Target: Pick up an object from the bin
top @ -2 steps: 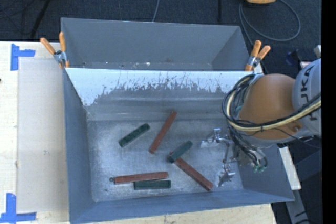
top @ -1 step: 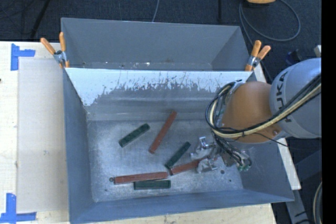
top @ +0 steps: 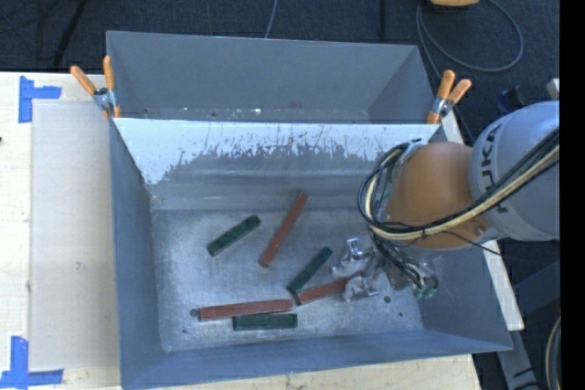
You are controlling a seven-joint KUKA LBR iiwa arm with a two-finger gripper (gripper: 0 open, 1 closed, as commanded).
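Observation:
My gripper (top: 358, 273) is low in the right part of the bin, just under the orange cover on the wrist. A short red-brown bar (top: 320, 293) lies flat on the bin floor, its right end reaching up to the gripper. Just left of the gripper a dark green bar (top: 310, 268) lies at a slant, its lower end close to the red-brown bar. Whether the red-brown bar's end is touched or gripped is hidden by the gripper's metal parts.
Further left lie a slanted red-brown bar (top: 282, 230) and a dark green bar (top: 233, 235). Near the front wall a long red-brown bar (top: 245, 310) lies beside another dark green bar (top: 265, 321). The arm and its cables cover the bin's right side.

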